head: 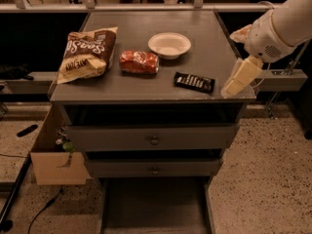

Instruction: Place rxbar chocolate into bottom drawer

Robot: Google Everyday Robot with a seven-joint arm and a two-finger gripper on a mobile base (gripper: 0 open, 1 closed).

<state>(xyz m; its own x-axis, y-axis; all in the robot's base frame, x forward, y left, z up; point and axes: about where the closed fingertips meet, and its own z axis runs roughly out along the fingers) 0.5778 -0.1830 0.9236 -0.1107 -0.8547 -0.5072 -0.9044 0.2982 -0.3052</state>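
**Drawer open, bar not yet lifted**

The grey metal cabinet (146,33) fills the middle of the view. Its lowest tier, the wide shallow grey bottom drawer (156,206), is pulled out toward the camera and appears to hold nothing. That part of the job looks done; grasping, carrying and dropping the bar are all left.

On the top sit a big brown-and-cream chip bag (87,55) at the left, a white round bowl (169,45) toward the back and an orange-red can lying on its side between them. The robot's cream two-finger gripper (233,62) hangs at the cabinet's right edge, its jaws spread and empty.

The small flat black-wrapped rxbar chocolate (194,82) lies flat near the front edge, just left of the gripper and untouched. Its white lettering faces up and its long side is slightly angled to the edge.
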